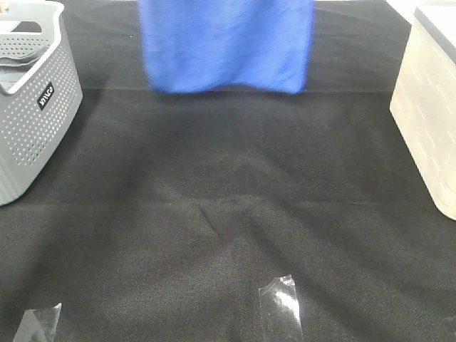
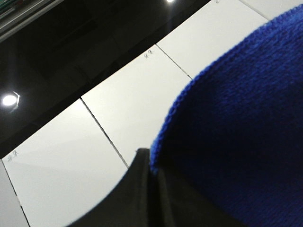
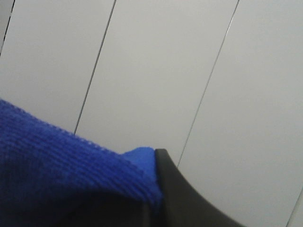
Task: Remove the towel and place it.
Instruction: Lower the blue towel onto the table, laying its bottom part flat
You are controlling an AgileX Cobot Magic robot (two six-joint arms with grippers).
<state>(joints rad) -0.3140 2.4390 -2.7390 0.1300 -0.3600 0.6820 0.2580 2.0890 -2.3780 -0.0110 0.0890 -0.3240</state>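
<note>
The bright blue towel [image 1: 226,44] hangs spread out at the top middle of the exterior high view, its lower edge just above the black table cloth [image 1: 228,214]. Both grippers are out of sight in that view. In the left wrist view my left gripper [image 2: 147,161] is shut on a stitched edge of the towel [image 2: 236,123], a dark finger [image 2: 137,194] pressed against the cloth. In the right wrist view my right gripper [image 3: 154,158] is shut on another edge of the towel [image 3: 61,165], beside a dark finger [image 3: 182,198].
A grey perforated basket [image 1: 32,107] stands at the left edge of the table and a cream basket [image 1: 427,121] at the right edge. Two pieces of clear tape [image 1: 280,299] [image 1: 39,324] lie near the front. Both wrist views face white panels.
</note>
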